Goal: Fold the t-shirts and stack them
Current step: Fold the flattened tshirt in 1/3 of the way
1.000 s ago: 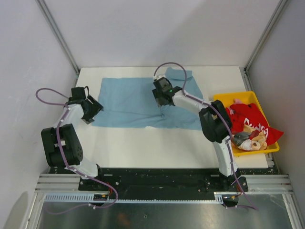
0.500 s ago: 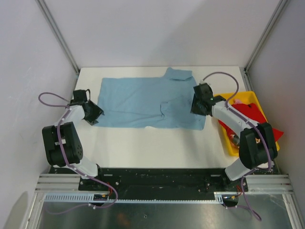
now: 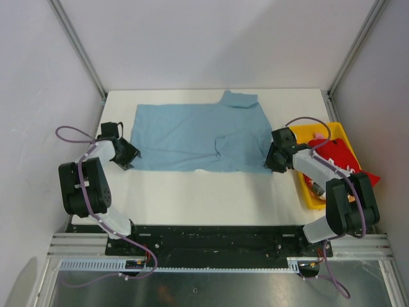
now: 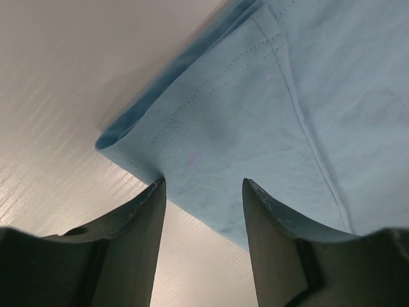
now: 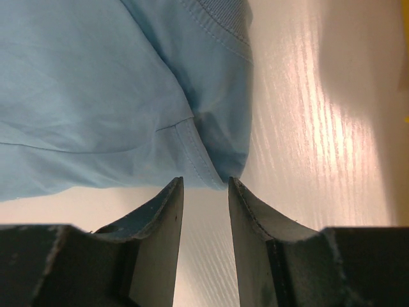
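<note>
Since the light blue t-shirt (image 3: 198, 137) lies flat on the table (image 3: 211, 192) and looks thin, limp and light, pinch it at its near corners. Your left gripper (image 4: 201, 185) sits half-open at the near-left corner and your right gripper (image 5: 204, 182) half-open at the near-right. I can't tell if either touches cloth. The red t-shirt (image 3: 335, 153) is crumpled in the yellow bin (image 3: 308, 199).

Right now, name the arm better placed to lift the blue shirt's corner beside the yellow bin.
Right. The right arm's fingers sit open at that corner of the light blue shirt, beside the yellow bin. The left arm's fingers are at the opposite near corner, across the whole shirt.
</note>
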`<state>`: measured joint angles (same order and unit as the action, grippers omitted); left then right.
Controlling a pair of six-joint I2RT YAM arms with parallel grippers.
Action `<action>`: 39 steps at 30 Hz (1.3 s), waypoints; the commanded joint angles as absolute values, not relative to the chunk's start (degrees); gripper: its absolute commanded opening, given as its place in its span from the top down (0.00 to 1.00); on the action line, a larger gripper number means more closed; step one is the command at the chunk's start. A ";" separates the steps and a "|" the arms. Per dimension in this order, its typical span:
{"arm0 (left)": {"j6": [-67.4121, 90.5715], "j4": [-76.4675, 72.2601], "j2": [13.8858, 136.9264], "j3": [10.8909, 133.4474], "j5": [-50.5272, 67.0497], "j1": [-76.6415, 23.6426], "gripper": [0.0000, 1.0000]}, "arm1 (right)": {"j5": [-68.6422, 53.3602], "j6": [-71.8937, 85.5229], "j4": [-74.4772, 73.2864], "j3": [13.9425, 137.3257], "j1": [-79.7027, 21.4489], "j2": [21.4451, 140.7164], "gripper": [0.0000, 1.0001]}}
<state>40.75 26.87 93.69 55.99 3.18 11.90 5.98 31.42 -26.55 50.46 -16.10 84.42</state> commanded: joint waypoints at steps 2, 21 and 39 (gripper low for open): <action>41.75 25.32 94.05 55.49 1.66 11.66 0.45 | 3.05 32.15 -22.18 49.61 -15.57 85.52 0.62; 42.71 25.37 95.07 54.61 -1.72 11.89 0.44 | 14.05 28.60 -28.41 55.55 -14.62 87.90 0.94; 40.73 25.64 85.95 52.47 1.44 16.60 0.41 | 10.17 28.35 -29.10 56.41 -14.65 93.31 0.70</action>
<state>41.89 26.00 91.70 54.11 1.63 13.93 10.68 28.62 -27.86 55.11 -14.85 94.98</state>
